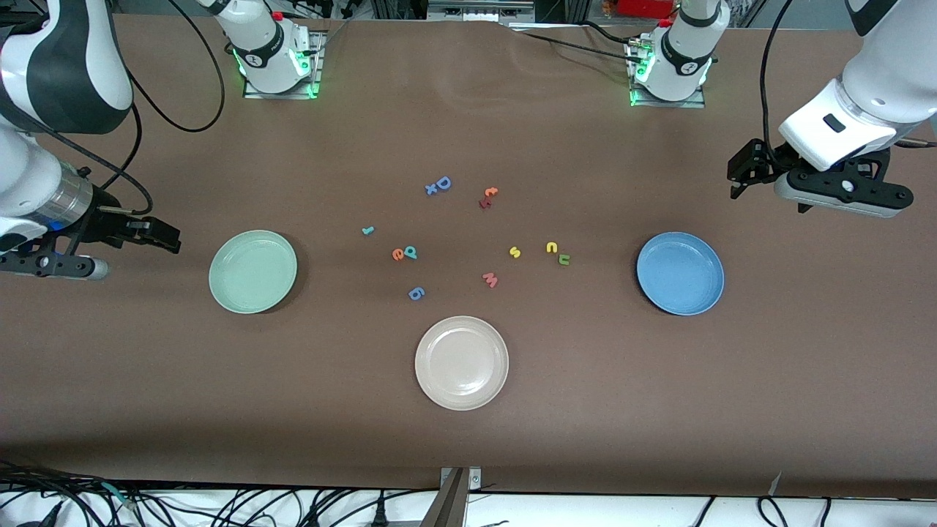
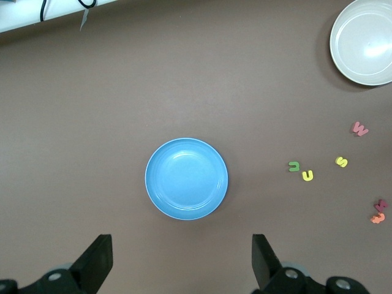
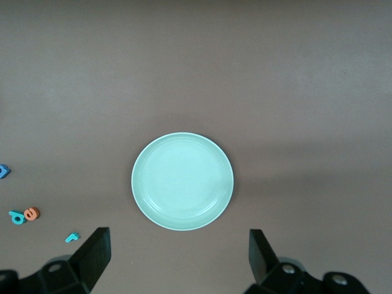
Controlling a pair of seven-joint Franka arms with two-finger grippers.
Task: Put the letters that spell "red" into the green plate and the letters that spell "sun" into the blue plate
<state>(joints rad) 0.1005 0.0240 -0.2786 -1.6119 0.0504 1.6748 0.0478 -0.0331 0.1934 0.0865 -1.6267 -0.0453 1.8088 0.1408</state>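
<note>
Risk lies in size: both end effectors hang wide open and empty, left end effector (image 1: 739, 179) near the round blue plate (image 1: 680, 273), right end effector (image 1: 157, 236) near the pale green plate (image 1: 252, 271). Mid-desk, teal "d" (image 1: 411, 252) touches orange "e" (image 1: 397, 255), yellow "n" (image 1: 551, 247) sits close to olive "u" (image 1: 564, 258); pinching one may drag both. Yellow "s" (image 1: 514, 252) and thin teal "r" (image 1: 367, 230) lie alone. Pinkish "w" (image 1: 490, 279), blue "6" (image 1: 416, 293) and beige plate (image 1: 461, 362) toward the front edge are decoys.
</note>
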